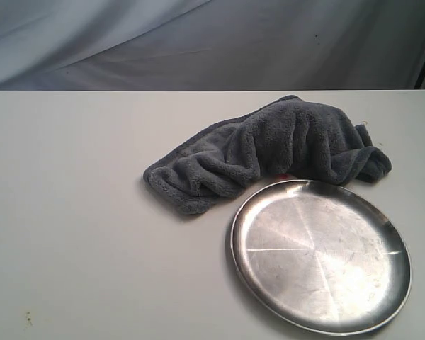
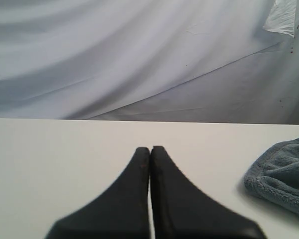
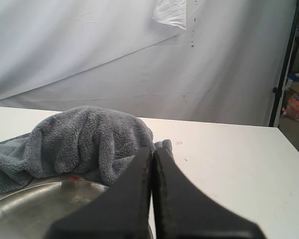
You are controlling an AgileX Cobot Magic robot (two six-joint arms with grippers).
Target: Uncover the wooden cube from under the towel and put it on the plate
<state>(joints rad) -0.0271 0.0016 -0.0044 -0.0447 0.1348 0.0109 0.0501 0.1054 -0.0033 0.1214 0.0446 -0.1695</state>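
The dark grey towel [image 1: 276, 152] lies bunched on the white table, humped at its right half, just behind the silver plate [image 1: 321, 255]. The wooden cube is hidden. Neither arm appears in the exterior view. My left gripper [image 2: 150, 148] is shut with nothing in it, over bare table, with the towel's edge [image 2: 284, 174] off to one side. My right gripper [image 3: 152, 149] is shut and empty, its tips in line with the towel's hump [image 3: 89, 139] and the plate's rim [image 3: 40, 191] beside it.
A white table [image 1: 78, 234] carries everything; a grey-white fabric backdrop [image 1: 198, 42] hangs behind its far edge. A small red speck [image 1: 284, 176] shows where towel meets plate. In the right wrist view a black stand [image 3: 284, 64] rises past the table's side edge.
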